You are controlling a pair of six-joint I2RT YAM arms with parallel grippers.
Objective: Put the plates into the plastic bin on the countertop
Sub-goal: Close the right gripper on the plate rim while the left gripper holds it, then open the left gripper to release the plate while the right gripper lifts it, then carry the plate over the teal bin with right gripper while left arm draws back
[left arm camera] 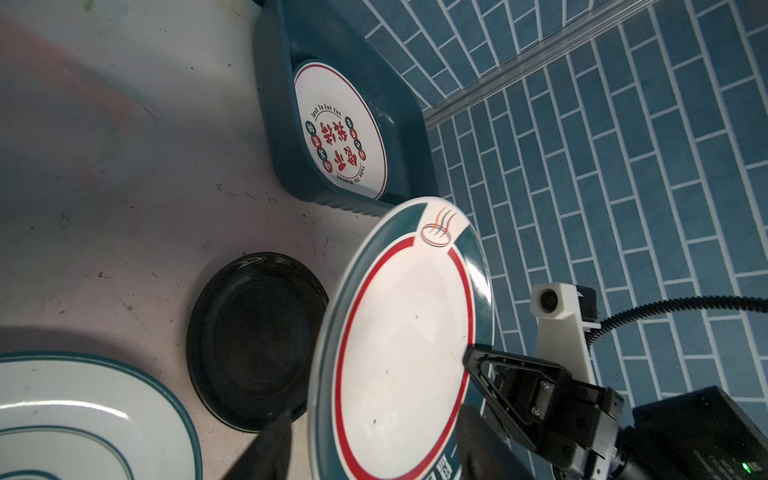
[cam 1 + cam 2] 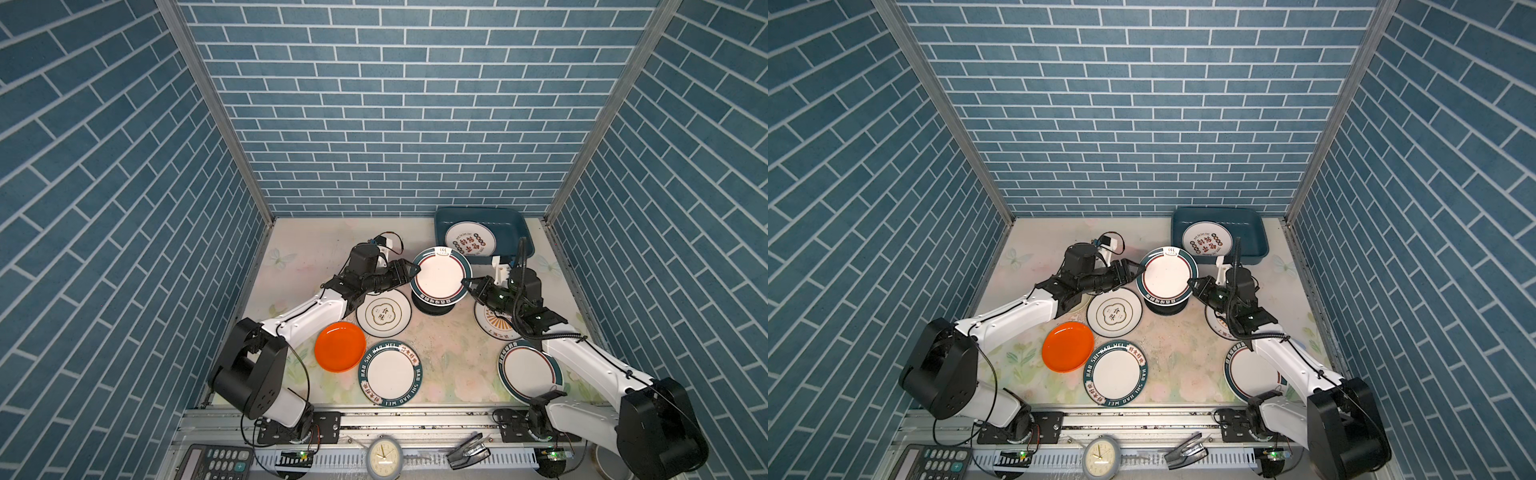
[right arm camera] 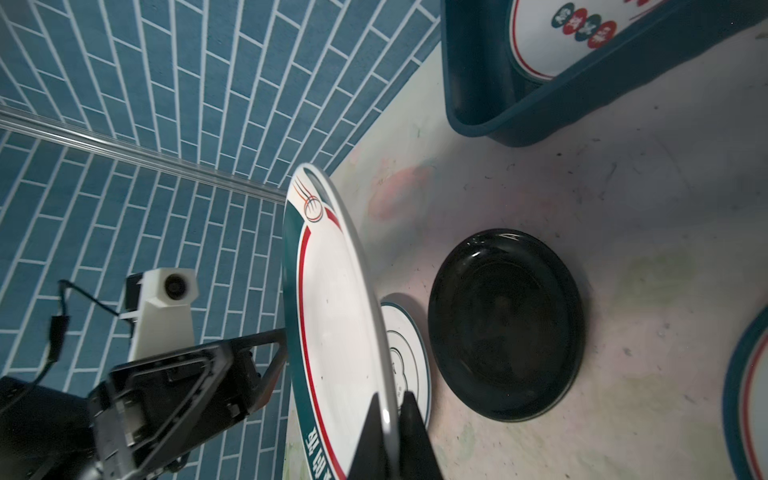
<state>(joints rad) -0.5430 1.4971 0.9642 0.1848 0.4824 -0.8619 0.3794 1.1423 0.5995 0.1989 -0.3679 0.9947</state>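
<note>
With the right pincer (image 3: 392, 399) clamped on the teal-rimmed plate (image 2: 439, 274) aloft over the black plate (image 2: 432, 309) and the left pincer (image 2: 412, 269) apart at its opposite edge, swing it level into the bin (image 2: 512, 221).

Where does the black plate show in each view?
Both top views: black plate mid-table, mostly hidden under the raised plate.
Left wrist: black plate beside the raised plate, slightly overlapped.
Right wrist: black plate in full, beside the raised plate.
Shared landmark: bin.
</note>
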